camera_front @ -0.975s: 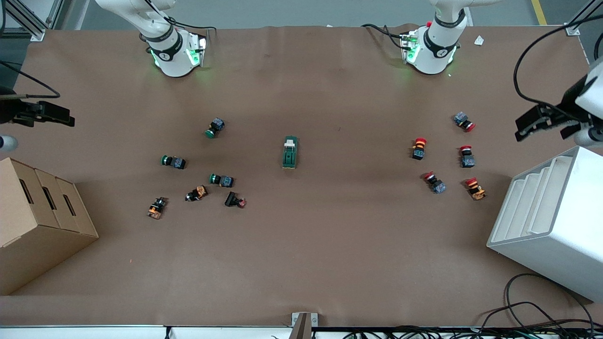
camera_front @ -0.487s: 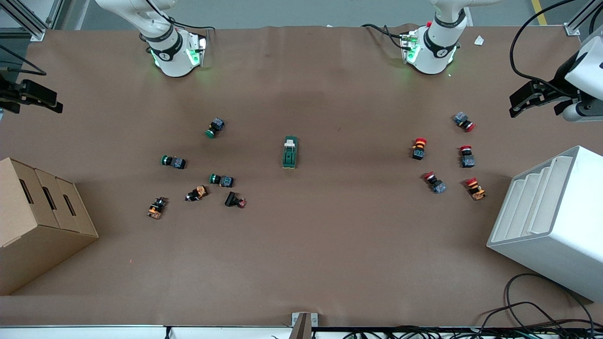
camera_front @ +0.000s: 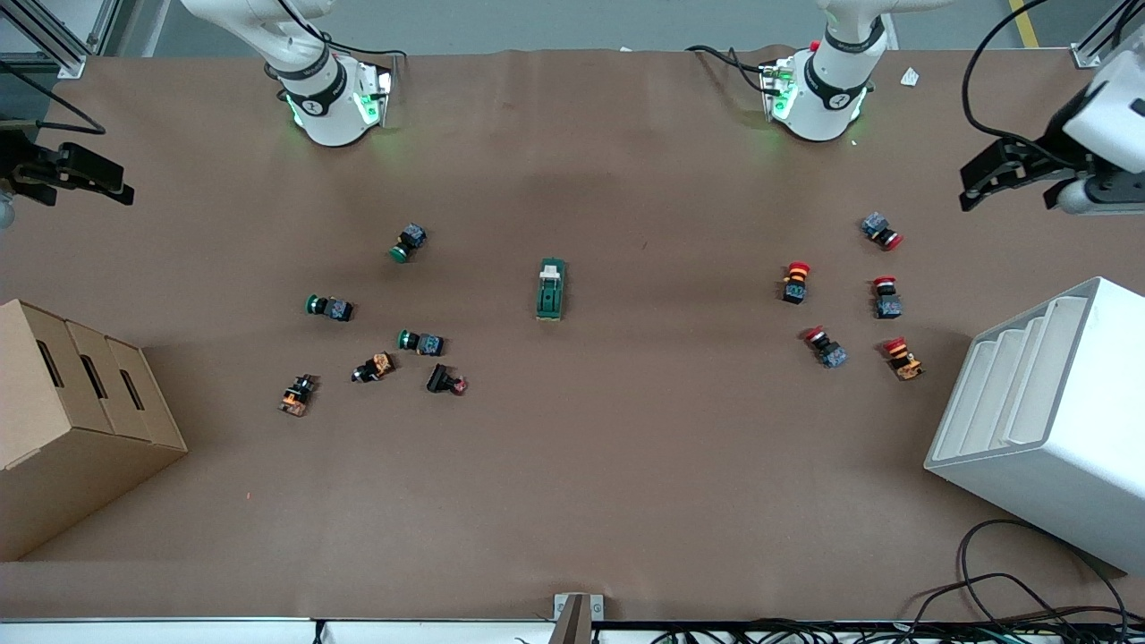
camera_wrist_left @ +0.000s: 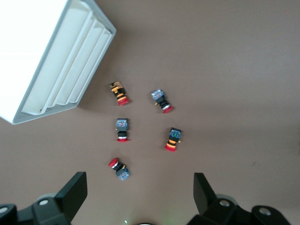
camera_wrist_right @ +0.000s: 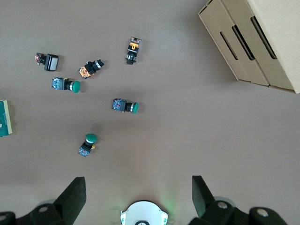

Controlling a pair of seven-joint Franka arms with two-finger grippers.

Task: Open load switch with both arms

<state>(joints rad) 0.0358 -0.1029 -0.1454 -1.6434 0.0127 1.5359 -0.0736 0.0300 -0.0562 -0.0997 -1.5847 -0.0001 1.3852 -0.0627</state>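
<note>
The load switch (camera_front: 551, 289), a dark-green oblong block with a white lever tab, lies flat in the middle of the table with nothing touching it. One end of the load switch (camera_wrist_right: 3, 118) shows at the border of the right wrist view. My left gripper (camera_front: 982, 182) hangs high over the left arm's end of the table. In its wrist view the left gripper (camera_wrist_left: 139, 197) is open and empty. My right gripper (camera_front: 94, 174) hangs high over the right arm's end. That right gripper (camera_wrist_right: 138, 197) is also open and holds nothing.
Several red-capped push buttons (camera_front: 795, 281) lie toward the left arm's end, beside a white ribbed rack (camera_front: 1055, 420). Several green-capped and dark push buttons (camera_front: 419, 341) lie toward the right arm's end, with a cardboard box (camera_front: 72, 420) nearby. Cables trail at the table's near edge.
Both grippers have drifted toward the table's far edge over their own ends of the table. The load switch and the buttons have not moved.
</note>
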